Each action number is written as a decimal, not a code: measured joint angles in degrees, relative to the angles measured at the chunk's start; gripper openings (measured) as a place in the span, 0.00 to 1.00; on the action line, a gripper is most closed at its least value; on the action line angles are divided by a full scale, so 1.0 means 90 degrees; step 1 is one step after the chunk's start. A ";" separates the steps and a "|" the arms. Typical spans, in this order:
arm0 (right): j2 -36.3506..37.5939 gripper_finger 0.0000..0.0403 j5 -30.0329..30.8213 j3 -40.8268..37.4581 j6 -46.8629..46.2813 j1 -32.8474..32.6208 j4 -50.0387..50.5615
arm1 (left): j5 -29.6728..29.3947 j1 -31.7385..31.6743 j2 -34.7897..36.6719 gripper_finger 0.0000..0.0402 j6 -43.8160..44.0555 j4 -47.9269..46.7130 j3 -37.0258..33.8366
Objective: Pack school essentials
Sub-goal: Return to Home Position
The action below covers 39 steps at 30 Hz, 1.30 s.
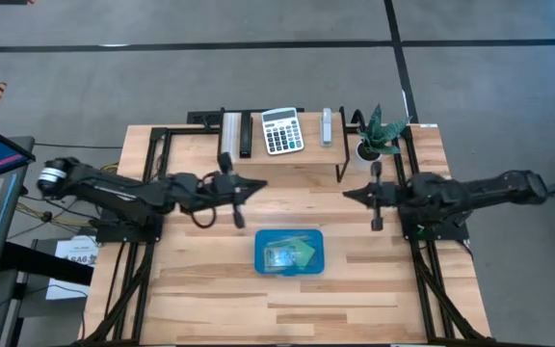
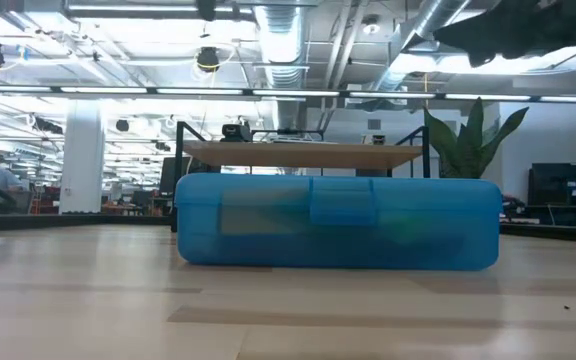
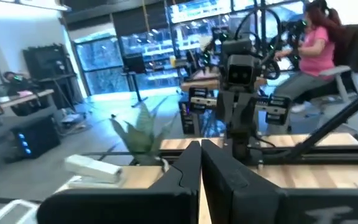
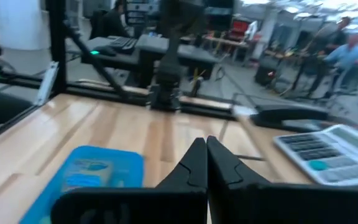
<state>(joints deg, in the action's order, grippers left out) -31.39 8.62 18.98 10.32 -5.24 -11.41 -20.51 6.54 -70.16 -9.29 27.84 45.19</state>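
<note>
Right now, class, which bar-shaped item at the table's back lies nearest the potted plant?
The grey bar, between the calculator and potted plant; the white bar and black bar lie beyond the calculator.

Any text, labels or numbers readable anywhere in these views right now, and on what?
Nothing reads clearly.
calculator: key markings too small.
white sheet by the left arm's base: print too blurred.
blue supply box: nothing legible on it.
left gripper, right gripper: no markings seen.
</note>
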 joint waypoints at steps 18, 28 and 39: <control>0.3240 0.01 -0.0411 -0.0005 0.0480 0.1967 0.1685 | -0.0247 -0.0352 0.3486 0.00 0.0004 0.0052 -0.2742; 0.3409 0.01 -0.0896 -0.0002 0.0280 0.2438 0.1521 | -0.0049 -0.0795 0.5879 0.00 -0.0030 -0.2165 -0.2739; 0.3364 0.01 -0.1702 -0.0881 -0.0145 0.2488 0.0569 | 0.0527 -0.0815 0.7513 0.00 0.0069 -0.2630 -0.3502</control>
<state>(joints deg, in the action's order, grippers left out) -1.11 -6.70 11.05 9.01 17.15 -6.29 -15.77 -0.80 -2.54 -8.67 4.16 13.67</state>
